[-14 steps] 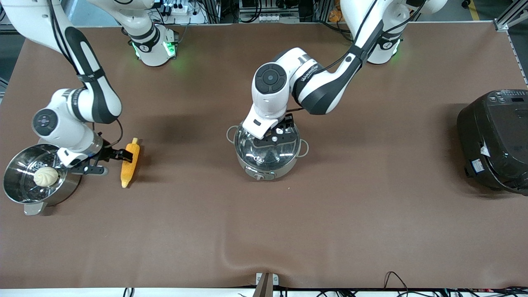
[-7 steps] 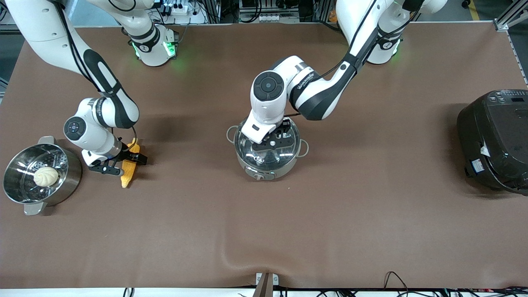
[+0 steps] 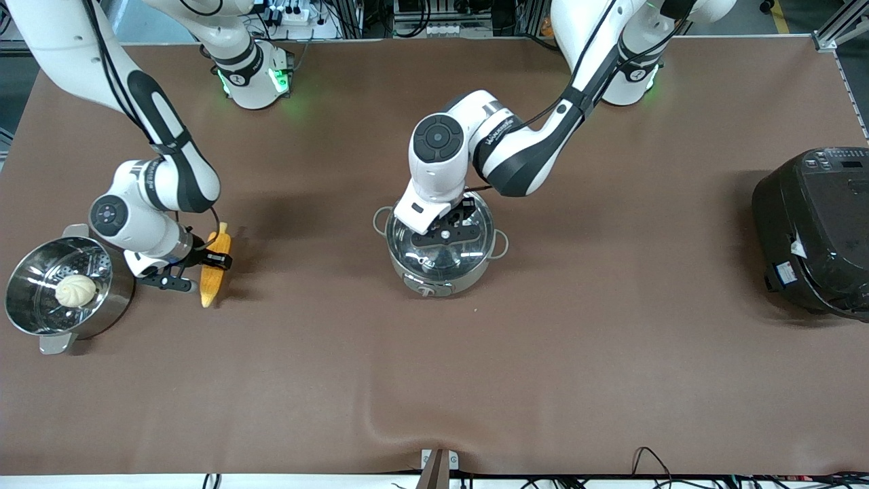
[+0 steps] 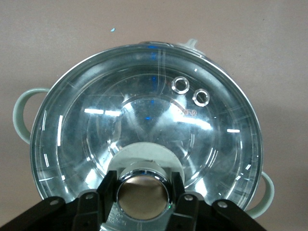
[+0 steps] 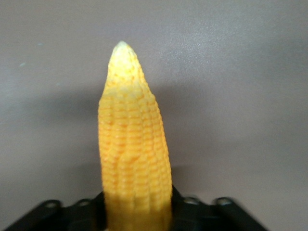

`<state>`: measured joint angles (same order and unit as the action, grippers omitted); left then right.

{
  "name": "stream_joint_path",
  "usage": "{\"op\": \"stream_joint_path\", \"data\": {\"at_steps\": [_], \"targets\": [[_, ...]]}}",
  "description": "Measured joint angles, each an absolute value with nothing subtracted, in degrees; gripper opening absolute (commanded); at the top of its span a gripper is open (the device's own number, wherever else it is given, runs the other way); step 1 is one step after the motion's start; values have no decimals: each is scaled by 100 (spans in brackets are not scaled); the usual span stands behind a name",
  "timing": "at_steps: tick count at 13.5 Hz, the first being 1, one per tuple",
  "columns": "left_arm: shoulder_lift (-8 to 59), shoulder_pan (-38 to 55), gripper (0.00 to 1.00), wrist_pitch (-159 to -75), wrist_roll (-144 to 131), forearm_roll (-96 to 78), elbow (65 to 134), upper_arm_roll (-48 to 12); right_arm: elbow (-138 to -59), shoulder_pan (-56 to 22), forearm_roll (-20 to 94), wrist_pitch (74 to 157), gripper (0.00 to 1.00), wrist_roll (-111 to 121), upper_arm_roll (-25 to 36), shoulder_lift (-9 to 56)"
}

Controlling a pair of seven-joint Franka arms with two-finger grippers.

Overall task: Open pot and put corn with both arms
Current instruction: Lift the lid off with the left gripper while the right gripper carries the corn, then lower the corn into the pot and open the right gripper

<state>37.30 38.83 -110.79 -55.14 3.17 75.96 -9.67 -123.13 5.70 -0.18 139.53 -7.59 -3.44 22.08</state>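
The steel pot [image 3: 434, 275] stands mid-table with its glass lid [image 3: 468, 250] on. My left gripper [image 3: 445, 234] is down on the lid, its fingers pressed against both sides of the copper-coloured knob [image 4: 143, 196]; the lid [image 4: 144, 110] sits closed on the pot. The yellow corn [image 3: 212, 282] lies on the table toward the right arm's end. My right gripper [image 3: 207, 260] is shut on its thicker half, and the tapered tip [image 5: 122, 53] points away from the gripper [image 5: 137, 211].
A steel steamer pot [image 3: 41, 322] holding a white bun [image 3: 75, 290] stands beside the corn at the right arm's end. A large black rice cooker [image 3: 815, 231] stands at the left arm's end.
My right gripper moved from beside the steamer pot onto the corn and closed on it. My left gripper settled lower around the lid knob.
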Motion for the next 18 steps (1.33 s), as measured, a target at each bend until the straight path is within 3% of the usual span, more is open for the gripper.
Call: {"op": "stream_joint_path", "data": {"at_steps": [4, 9, 13, 16, 18], "targets": [[3109, 3598, 0, -10203, -5170, 483, 7400, -840, -11511, 226, -14, 12673, 0, -842, -373, 1846], [2177, 2086, 0, -9431, -3553, 507, 7508, -788, -10609, -473, 97, 12026, 0, -1221, -450, 1833], [2176, 761, 0, -9461, -1997, 477, 7966, -807, -9751, -2115, 134, 11610, 0, -3192, -493, 1851], [2198, 122, 0, -10036, -1374, 456, 8722, -818, -9296, -3504, 105, 11622, 0, -4798, -495, 2137], [2177, -49, 0, -10727, -1212, 453, 9378, -827, -8927, -4120, -20, 11797, 10, -5633, -472, 2594]]}}
